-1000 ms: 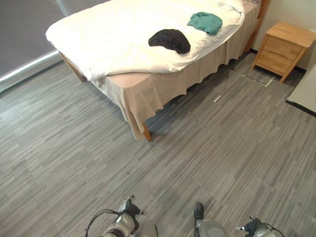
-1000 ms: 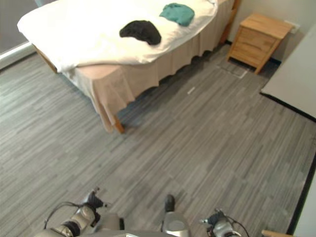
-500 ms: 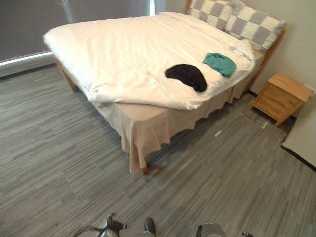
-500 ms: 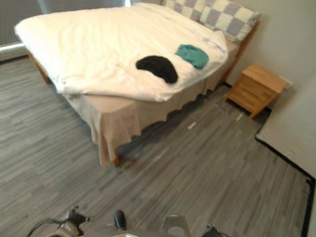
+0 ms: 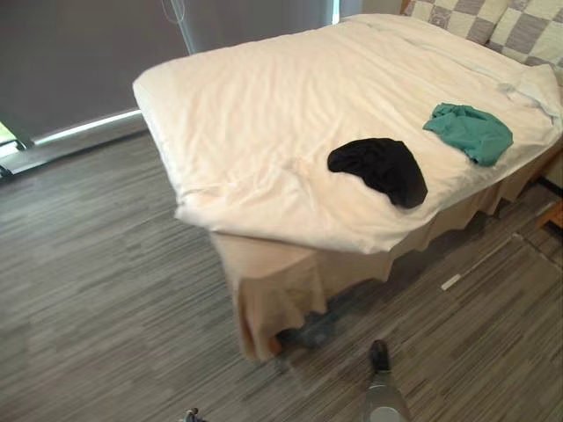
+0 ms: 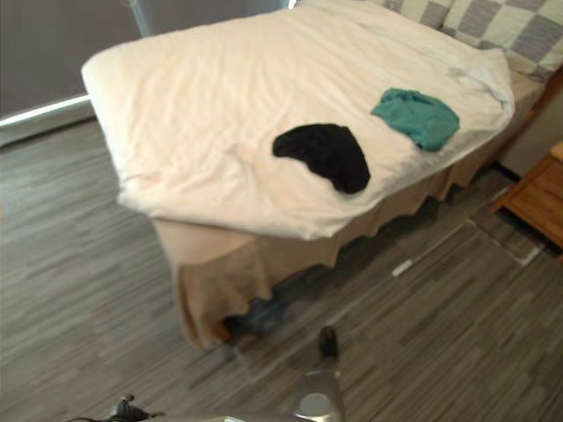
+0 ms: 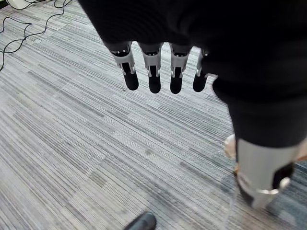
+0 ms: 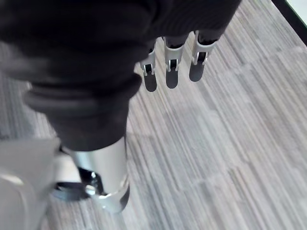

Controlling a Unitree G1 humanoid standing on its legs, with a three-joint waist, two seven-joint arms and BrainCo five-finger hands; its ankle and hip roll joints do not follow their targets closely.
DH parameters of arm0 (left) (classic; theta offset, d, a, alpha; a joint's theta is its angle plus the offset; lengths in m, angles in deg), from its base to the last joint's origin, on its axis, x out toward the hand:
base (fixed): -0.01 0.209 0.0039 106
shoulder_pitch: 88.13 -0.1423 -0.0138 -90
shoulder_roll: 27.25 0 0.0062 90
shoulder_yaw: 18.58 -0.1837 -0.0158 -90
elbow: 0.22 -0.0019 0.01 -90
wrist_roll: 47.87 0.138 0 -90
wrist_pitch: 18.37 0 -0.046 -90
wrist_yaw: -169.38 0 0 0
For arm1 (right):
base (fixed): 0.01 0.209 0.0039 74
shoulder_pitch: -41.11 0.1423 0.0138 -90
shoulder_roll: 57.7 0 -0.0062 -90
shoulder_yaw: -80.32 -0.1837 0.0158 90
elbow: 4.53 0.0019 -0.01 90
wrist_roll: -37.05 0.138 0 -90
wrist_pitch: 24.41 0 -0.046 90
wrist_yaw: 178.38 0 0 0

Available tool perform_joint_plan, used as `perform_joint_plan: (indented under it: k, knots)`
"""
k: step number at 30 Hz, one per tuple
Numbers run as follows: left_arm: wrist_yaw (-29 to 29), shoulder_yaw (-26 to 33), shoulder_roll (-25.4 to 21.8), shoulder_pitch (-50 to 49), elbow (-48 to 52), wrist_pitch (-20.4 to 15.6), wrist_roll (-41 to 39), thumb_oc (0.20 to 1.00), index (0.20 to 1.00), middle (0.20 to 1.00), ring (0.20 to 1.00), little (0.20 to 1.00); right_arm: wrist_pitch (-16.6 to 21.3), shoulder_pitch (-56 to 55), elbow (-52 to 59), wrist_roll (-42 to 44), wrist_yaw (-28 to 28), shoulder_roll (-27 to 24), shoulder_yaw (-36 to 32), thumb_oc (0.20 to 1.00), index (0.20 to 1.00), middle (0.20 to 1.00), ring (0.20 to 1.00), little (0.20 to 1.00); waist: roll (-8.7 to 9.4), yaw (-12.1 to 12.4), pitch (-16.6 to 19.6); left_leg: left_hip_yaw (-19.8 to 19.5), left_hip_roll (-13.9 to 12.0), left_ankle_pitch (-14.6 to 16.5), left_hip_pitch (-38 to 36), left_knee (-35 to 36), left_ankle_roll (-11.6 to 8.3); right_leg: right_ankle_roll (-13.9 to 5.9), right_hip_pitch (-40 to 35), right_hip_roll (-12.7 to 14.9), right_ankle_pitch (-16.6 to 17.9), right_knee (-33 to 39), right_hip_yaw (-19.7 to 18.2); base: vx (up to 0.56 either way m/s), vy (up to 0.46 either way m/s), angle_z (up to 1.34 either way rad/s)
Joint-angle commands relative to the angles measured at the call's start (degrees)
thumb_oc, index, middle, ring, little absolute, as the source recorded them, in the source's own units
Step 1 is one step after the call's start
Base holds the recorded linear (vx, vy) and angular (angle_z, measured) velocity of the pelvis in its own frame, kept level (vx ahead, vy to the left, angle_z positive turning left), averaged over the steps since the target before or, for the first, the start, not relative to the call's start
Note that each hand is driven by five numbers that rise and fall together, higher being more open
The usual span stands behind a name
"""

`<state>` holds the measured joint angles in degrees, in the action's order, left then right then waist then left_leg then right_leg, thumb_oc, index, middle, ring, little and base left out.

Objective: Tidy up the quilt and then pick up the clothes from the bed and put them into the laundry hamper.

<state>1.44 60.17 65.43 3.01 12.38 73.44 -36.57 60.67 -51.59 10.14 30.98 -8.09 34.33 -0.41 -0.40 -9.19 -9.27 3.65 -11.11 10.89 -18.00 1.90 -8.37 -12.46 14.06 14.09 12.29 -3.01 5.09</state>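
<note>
The bed (image 5: 264, 290) shows larger and lower in both eye views than half a second ago, and its foot corner now sits near the bottom of the view, left of centre; the whole scene has shifted together, so the camera has moved, not the things. The quilt (image 5: 290, 114) lies spread over the bed as before, creased near the foot corner, its edge hanging over the tan bed skirt (image 6: 220, 272) on the near side. The black garment (image 5: 380, 169) rests on the quilt close to the near side edge, in the same place on the bed as earlier. The green garment (image 5: 470, 132) lies farther toward the head end, also near that side edge, apart from the black one and likewise unmoved. Checked pillows (image 6: 519, 22) sit at the head end. The nightstand (image 6: 538, 198), fully in view half a second ago, now shows as a corner at the right edge of the right eye view. A small white strip (image 5: 450, 282) lies on the floor (image 5: 97, 290) beside the bed.

The left hand (image 7: 158, 72) hangs over the striped floor with its fingers (image 7: 153, 79) straight and apart, holding nothing. The right hand (image 8: 172, 62) hangs the same way, fingers (image 8: 170, 67) straight, side by side, empty.
</note>
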Motion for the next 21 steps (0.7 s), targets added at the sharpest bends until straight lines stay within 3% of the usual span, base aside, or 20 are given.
perform_joint_plan:
  k: [1,2,3,4,5,6,8,10,16,19,21]
  knots:
    - [2.1,-1.7,-0.6,4.4,2.9,-0.7,-3.1,1.0,1.0,1.0,1.0,1.0,0.9,4.8,1.0,1.0,-2.7,-2.8,0.5,1.0,1.0,1.0,1.0,1.0,0.03,0.4,-3.0,3.9,-12.6,-20.2,6.3,-9.3,-3.29,-2.54,0.4,3.2,-3.7,0.5,-0.4,0.12,-0.377,0.1]
    - [2.1,-2.3,-0.5,4.5,3.4,-0.4,-2.9,1.0,1.0,1.0,1.0,1.0,0.9,4.9,1.3,1.1,-3.0,-3.4,0.7,1.0,1.0,1.0,1.0,1.0,0.59,0.5,-3.3,6.8,-13.2,-21.6,9.2,-13.1,-1.96,-1.4,-1.9,3.1,-4.5,1.7,1.8,0.27,-0.552,0.61]
    - [2.2,-2.7,-0.3,5.2,4.3,-0.5,-3.2,1.0,1.0,1.0,1.0,1.0,0.9,5.9,2.3,1.4,-3.2,-4.5,1.7,1.0,1.0,1.0,1.0,1.0,1.93,1.6,-3.9,9.4,-8.8,-16.3,12.6,-15.5,-0.02,0.49,-5.4,1.6,-6.2,3.6,3.2,0.33,-0.557,1.03]
    - [2.3,-2.7,-0.1,5.2,4.6,-0.7,-3.4,1.0,1.0,1.0,1.0,1.0,0.9,6.2,2.5,0.9,-3.1,-4.9,2.4,1.0,1.0,1.0,1.0,1.0,2.52,2.6,-4.1,8.5,-3.7,-11.2,15.2,-15.7,1.54,1.3,-6.5,0.9,-7.2,4.0,3.2,0.38,-0.516,1.15]
    - [2.3,-2.7,0.0,5.0,5.1,-0.8,-3.8,1.0,1.0,1.0,1.0,1.0,0.9,6.4,2.7,0.2,-3.1,-5.2,3.1,1.0,1.0,1.0,1.0,1.0,2.91,3.7,-4.4,7.1,1.1,-7.5,18.1,-15.7,2.62,1.73,-7.3,0.4,-8.1,3.9,3.2,0.27,-0.331,0.64]
    - [2.3,-2.6,0.3,4.7,5.1,-0.9,-4.1,1.0,1.0,1.0,1.0,1.0,0.9,6.6,2.5,-0.6,-3.2,-5.4,3.6,1.0,1.0,1.0,1.0,1.0,2.99,4.3,-4.3,7.0,4.2,-5.3,19.5,-14.5,3.59,2.09,-8.5,-0.1,-9.0,3.6,3.8,0.18,-0.285,0.01]
    - [2.6,-2.2,0.6,4.8,4.1,-0.6,-4.1,1.0,1.0,1.0,1.0,1.0,1.0,6.7,2.6,-1.9,-3.3,-5.0,3.9,1.0,1.0,1.0,1.0,1.0,2.25,4.0,-3.9,14.0,4.1,-6.6,18.3,-10.6,3.42,2.31,-9.5,-0.5,-10.2,2.8,6.8,0.08,-0.172,-0.45]
    - [2.6,-1.9,0.6,4.7,3.9,-0.4,-4.0,1.0,1.0,1.0,1.0,1.0,0.9,6.5,2.5,-2.3,-3.6,-5.0,4.0,1.0,1.0,1.0,1.0,1.0,1.87,4.1,-3.8,16.1,3.7,-7.3,17.3,-8.8,3.26,2.37,-10.1,-0.7,-10.4,2.6,7.9,0.06,-0.065,0.46]
    - [3.4,3.8,0.9,0.7,0.1,0.4,-8.5,1.0,1.0,1.0,1.0,1.0,0.4,5.3,1.7,-4.0,-3.4,-2.8,4.8,1.0,1.0,1.0,1.0,1.0,1.78,5.1,-1.8,14.7,2.3,-10.3,12.1,-0.8,1.44,1.96,-13.5,-0.4,-10.2,2.8,12.5,0.11,-0.063,0.18]
    - [4.8,15.0,-0.8,-3.2,-0.5,-1.2,-22.3,1.0,1.0,1.0,1.0,1.0,0.2,4.7,2.2,-3.9,-3.3,-1.9,4.1,1.0,1.0,1.0,1.0,1.0,1.29,6.4,-1.1,14.6,1.6,-11.2,9.8,2.1,0.42,1.4,-15.6,-0.3,-10.0,4.2,13.9,0.09,0.02,0.53]
    - [4.7,17.1,-1.8,-3.6,-0.6,-1.7,-24.6,1.0,1.0,1.0,1.0,1.0,0.3,4.6,2.6,-3.8,-3.2,-1.7,4.0,1.0,1.0,1.0,1.0,1.0,1.34,6.4,-0.8,14.7,1.5,-11.5,9.9,2.4,0.29,1.39,-15.5,-0.2,-9.8,4.3,14.0,0.04,0.022,0.4]
